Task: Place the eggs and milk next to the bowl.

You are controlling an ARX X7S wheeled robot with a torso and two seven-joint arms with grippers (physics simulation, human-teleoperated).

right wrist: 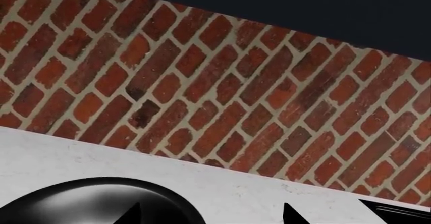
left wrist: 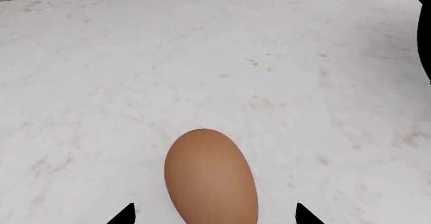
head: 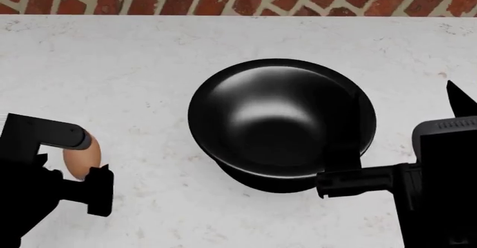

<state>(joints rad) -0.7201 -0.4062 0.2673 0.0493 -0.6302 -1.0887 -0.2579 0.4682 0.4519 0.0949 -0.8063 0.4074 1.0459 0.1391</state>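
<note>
One egg [left wrist: 211, 179] sits between my left gripper's [head: 84, 170] spread fingers, long axis pointing straight out from the wrist across the white counter [left wrist: 202, 57], well left of the bowl [head: 282, 122]. I can't tell whether they touch it. My right gripper [right wrist: 209, 215] is open; its camera shows nothing held between the fingertips.

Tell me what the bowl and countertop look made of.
The black bowl: glossy glazed ceramic or enamelled metal, judging by its soft highlights; which one is unclear. The countertop: white marble-like stone, matte, with faint grey-pink veins and specks.
</note>
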